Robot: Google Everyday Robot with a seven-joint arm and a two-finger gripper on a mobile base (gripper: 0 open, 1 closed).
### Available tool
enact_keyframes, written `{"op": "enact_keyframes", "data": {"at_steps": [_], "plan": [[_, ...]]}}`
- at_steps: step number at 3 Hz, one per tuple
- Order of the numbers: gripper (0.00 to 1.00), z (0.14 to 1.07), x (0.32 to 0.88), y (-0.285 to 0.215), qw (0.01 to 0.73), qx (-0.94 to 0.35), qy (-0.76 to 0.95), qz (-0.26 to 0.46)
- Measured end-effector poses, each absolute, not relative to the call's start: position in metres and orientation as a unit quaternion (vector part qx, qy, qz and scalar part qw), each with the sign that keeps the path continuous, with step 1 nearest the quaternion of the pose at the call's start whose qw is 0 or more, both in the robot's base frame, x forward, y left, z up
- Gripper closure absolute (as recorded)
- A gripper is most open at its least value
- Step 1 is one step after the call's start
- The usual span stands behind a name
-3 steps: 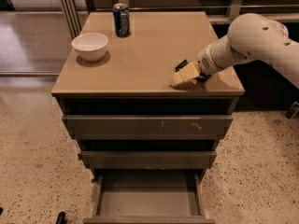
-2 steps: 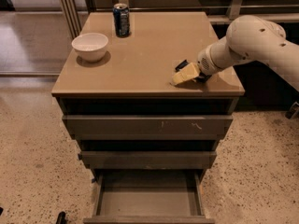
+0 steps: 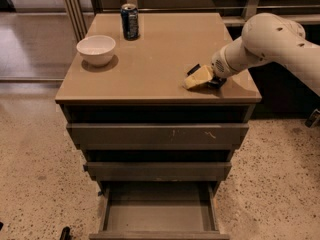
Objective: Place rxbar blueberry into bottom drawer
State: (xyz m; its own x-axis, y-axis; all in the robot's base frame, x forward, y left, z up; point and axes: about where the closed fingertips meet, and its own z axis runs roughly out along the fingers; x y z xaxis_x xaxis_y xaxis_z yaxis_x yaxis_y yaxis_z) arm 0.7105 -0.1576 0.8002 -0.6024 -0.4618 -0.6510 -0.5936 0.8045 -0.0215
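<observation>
Dark-wrapped flat rxbar blueberry (image 3: pixel 193 69) at front-right of tan counter (image 3: pixel 150 59), mostly hidden under pale yellow hand (image 3: pixel 200 77); long axis unclear. Hand's grip: cannot tell. Open grey bottom drawer (image 3: pixel 159 216) sits low, left of hand.

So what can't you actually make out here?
All in the camera view:
- rxbar blueberry: only a dark corner shows. The gripper, low on the right side of the tabletop, covers the rest.
- Bottom drawer: its front is cut off by the lower edge.
- Can: label print too small to read.
- Robot arm: runs out past the right edge.
</observation>
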Motion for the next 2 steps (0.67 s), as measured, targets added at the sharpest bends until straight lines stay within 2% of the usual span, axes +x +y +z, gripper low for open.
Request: {"op": "enact_keyframes", "data": {"at_steps": [2], "plan": [[0.93, 0.8146, 0.7098, -0.1576, 0.333, -0.297, 0.890, 0.099]]}}
